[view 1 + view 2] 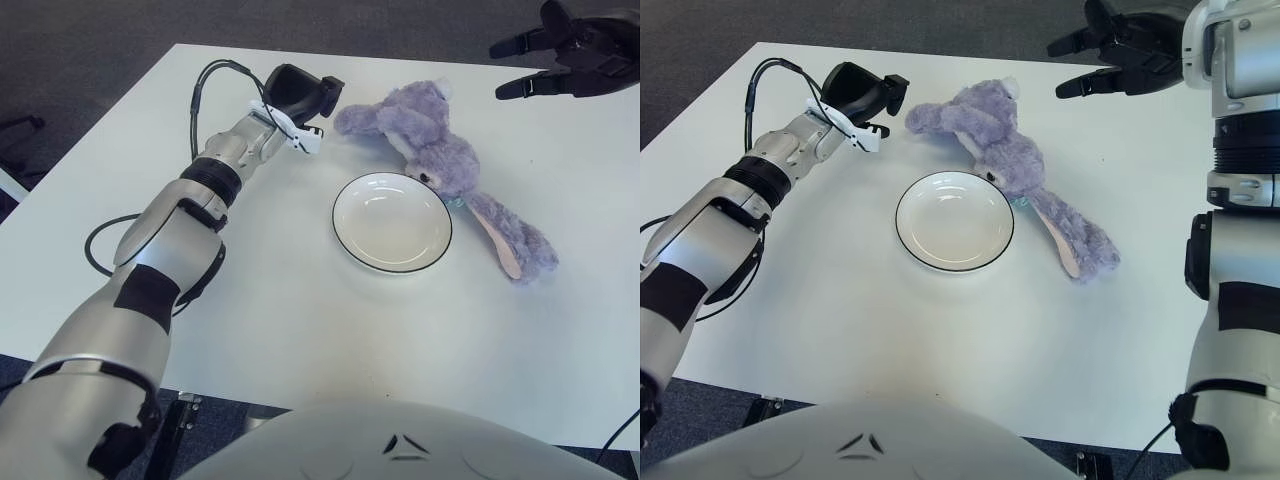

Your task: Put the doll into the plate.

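Note:
The purple plush rabbit doll (pixel 436 150) lies face down on the white table, just beyond and to the right of the plate. Its head touches the plate's far right rim and its long ears (pixel 510 238) trail to the right. The white plate (pixel 391 221) with a dark rim holds nothing. My right hand (pixel 548 52) hovers open above the far right of the table, fingers spread, well clear of the doll. My left hand (pixel 300 95) shows just to the left, beside the doll's arm, holding nothing.
A black cable (pixel 100 232) loops along my left arm over the table's left side. The table's far edge (pixel 330 52) runs just behind both hands. My right arm (pixel 1240 200) stands along the right side.

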Controlling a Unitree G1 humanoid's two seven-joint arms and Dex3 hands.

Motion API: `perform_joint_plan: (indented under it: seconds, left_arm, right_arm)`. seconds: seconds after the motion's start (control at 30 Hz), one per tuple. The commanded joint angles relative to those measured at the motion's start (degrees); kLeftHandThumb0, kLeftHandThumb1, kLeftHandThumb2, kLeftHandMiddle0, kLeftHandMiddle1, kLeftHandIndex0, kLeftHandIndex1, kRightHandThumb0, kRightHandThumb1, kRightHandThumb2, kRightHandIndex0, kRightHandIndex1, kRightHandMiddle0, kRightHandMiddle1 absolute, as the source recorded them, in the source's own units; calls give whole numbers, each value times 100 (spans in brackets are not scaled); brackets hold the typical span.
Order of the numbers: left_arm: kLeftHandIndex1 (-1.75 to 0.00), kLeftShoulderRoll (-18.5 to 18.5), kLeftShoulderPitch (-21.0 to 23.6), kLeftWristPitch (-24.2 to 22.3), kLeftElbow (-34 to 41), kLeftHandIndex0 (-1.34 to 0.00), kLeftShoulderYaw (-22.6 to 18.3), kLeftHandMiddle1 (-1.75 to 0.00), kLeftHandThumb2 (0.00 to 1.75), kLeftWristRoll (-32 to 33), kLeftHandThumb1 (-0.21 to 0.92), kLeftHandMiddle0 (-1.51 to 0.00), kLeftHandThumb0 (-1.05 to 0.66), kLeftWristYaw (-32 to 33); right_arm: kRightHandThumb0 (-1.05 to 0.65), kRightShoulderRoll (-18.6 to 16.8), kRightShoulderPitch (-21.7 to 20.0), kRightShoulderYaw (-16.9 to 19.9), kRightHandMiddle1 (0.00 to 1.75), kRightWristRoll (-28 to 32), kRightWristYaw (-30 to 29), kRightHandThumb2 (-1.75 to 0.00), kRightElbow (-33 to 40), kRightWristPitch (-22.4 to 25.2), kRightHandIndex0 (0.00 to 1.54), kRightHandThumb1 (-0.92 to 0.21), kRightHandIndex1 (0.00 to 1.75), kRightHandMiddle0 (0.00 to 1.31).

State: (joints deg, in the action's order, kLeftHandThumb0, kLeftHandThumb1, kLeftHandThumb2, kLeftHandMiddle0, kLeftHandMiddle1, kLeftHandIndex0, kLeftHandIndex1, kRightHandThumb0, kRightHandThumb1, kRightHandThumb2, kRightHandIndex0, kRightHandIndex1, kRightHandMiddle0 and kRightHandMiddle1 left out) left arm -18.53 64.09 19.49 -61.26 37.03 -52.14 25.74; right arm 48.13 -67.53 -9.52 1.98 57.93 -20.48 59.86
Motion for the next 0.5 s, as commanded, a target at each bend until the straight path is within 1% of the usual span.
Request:
perform_joint_plan:
  seconds: [0.0, 0.1, 0.13, 0.2, 0.23, 0.27, 0.3, 0.33, 0.4, 0.47]
  left_arm:
    - [-175, -55, 108, -112, -25, -73, -3, -175, 149, -53, 18, -139, -55, 88]
    - [-175, -83, 94, -118, -24, -73, 5, -175, 149, -63, 18, -139, -55, 121]
    - [-175, -88, 92, -116, -25, -73, 7, -175, 149, -63, 18, -138, -55, 128]
    - [-175, -105, 81, -105, -29, -74, 17, -175, 149, -72, 18, -138, -55, 170]
    - [-175, -116, 71, -100, -29, -74, 21, -175, 149, -78, 18, -138, -55, 196]
    - [-175, -124, 64, -97, -29, -74, 24, -175, 149, -82, 18, -137, -55, 214]
    - [-175, -135, 51, -92, -26, -74, 27, -175, 149, -85, 18, -137, -55, 232]
    - [-175, -137, 44, -92, -26, -74, 30, -175, 149, -88, 18, -137, -55, 245]
    - [-175, -148, 23, -95, -16, -74, 41, -175, 150, -99, 17, -137, -55, 282]
    - [-175, -155, 6, -100, -5, -74, 48, -175, 150, -106, 17, -136, -55, 312]
  right_arm:
    - [-103, 76, 54, -135, 64, 76, 129, -81, 59, 19, 1, -92, 84, 0]
    - [-102, 64, 58, -451, 68, -72, 255, -80, -1, -243, 1, -92, 84, 0]
    - [-102, 54, 50, -518, 69, -110, 275, -80, -37, -322, 1, -92, 84, 0]
    - [-103, 1, 147, -578, 70, -203, 202, -80, -63, -661, 0, -92, 83, 0]
    - [-103, -7, 323, -547, 70, -222, 115, -80, 47, -868, 0, -92, 82, 0]
    - [-103, -10, 449, -522, 70, -232, 56, -79, 125, -1013, 2, -92, 86, 0]
    - [-103, 1, 687, -478, 70, -248, -51, -79, 346, -1181, 2, -92, 87, 0]
    - [-104, 11, 851, -446, 70, -259, -126, -77, 492, -1305, 5, -92, 97, 0]
    - [-104, 23, 1288, -342, 70, -352, -447, -75, 905, -1574, 7, -92, 108, 0]
    - [-105, 18, 1556, -254, 70, -427, -691, -71, 1210, -1710, 10, -92, 121, 0]
